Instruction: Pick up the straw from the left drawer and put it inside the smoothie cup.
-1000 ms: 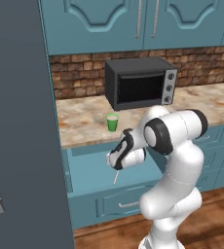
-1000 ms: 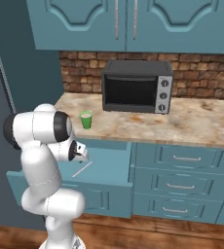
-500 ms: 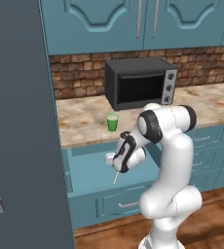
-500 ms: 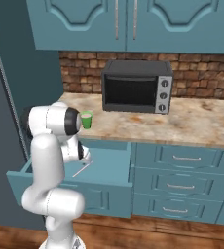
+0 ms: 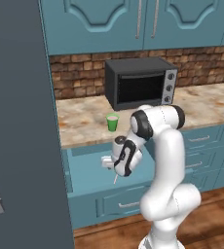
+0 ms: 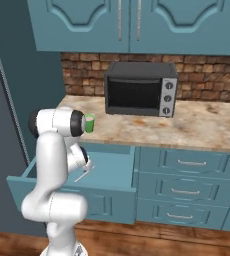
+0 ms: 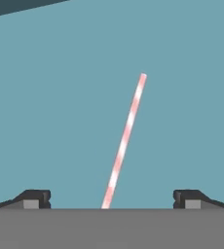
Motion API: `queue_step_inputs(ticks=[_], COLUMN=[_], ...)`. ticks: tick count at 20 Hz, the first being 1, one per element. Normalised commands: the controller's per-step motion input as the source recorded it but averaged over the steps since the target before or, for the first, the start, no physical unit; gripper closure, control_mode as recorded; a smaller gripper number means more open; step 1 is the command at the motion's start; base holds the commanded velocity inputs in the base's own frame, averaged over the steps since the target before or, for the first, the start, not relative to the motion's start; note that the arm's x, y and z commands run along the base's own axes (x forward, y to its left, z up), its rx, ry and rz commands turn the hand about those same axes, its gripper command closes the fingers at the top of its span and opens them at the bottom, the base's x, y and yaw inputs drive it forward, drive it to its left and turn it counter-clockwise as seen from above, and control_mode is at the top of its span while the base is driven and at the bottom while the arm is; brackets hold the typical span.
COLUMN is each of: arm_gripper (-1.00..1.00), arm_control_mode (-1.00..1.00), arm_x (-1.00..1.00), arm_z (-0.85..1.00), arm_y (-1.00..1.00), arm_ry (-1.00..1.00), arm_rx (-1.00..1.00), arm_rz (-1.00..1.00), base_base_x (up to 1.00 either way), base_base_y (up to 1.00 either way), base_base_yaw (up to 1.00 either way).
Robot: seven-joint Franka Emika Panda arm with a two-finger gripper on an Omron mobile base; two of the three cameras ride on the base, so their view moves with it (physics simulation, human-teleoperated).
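The gripper (image 7: pixel 112 199) is hanging over the open drawer (image 5: pixel 89 168) with its fingers wide apart. The straw (image 7: pixel 125 138) is lying in the drawer between them

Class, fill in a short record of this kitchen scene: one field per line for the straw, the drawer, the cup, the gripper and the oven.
straw: pink-and-white striped straw lying between the two fingers
drawer: left drawer pulled open, plain teal inside
cup: smoothie cup upright on the counter, left of the oven
gripper: gripper open, fingers wide apart, not closed on the straw
oven: black oven on the counter, door shut
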Motion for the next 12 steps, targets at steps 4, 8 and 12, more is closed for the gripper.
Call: queue_step_inputs(ticks=[4,8,12], arm_gripper=[-1.0,-1.0,-1.0], arm_control_mode=[-1.0,-1.0,-1.0], arm_x=[0.31,0.31,0.28], arm_z=[-0.22,-0.19,-0.16], arm_y=[0.02,0.0,0.0], arm_ry=[0.0,0.0,0.0], arm_rx=[0.0,0.0,0.0], arm_rz=[-0.02,-0.02,-0.01], base_base_x=[0.0,0.0,0.0], base_base_y=[0.0,0.0,0.0], base_base_yaw=[0.0,0.0,0.0])
